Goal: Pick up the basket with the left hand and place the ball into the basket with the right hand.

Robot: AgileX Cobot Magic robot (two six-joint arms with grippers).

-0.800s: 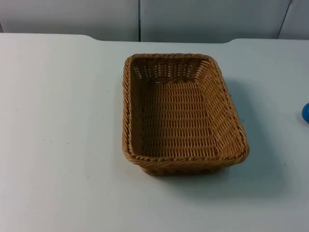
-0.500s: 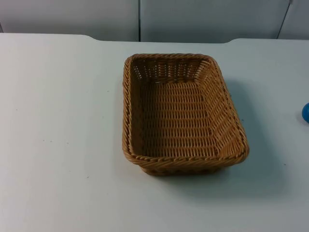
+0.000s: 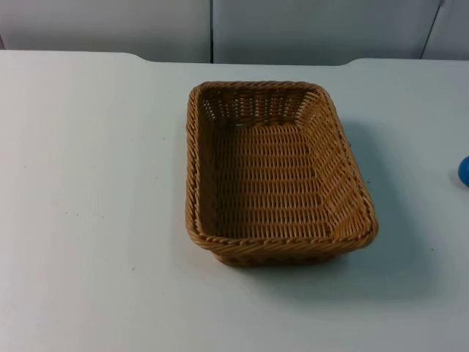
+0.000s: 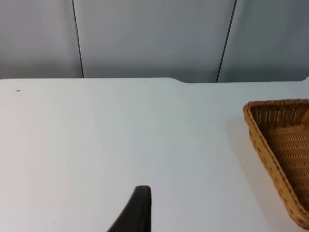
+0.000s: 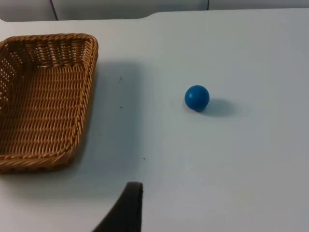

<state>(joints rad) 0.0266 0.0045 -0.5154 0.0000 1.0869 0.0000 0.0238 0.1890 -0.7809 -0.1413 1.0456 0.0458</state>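
A tan wicker basket (image 3: 192, 169) stands empty on the white table, a little right of the middle. A small blue ball (image 3: 464, 171) lies on the table far to its right, at the picture's edge. In the left wrist view my left gripper (image 4: 139, 210) hangs over bare table, well to the left of the basket (image 4: 263, 140). In the right wrist view my right gripper (image 5: 126, 208) is above the table between the basket (image 5: 84, 116) and the ball (image 5: 197, 97), touching neither. Both arms wait.
A grey partition wall (image 3: 212, 29) closes off the far edge of the table. White table surface (image 3: 88, 183) stretches to the left of the basket and in front of it.
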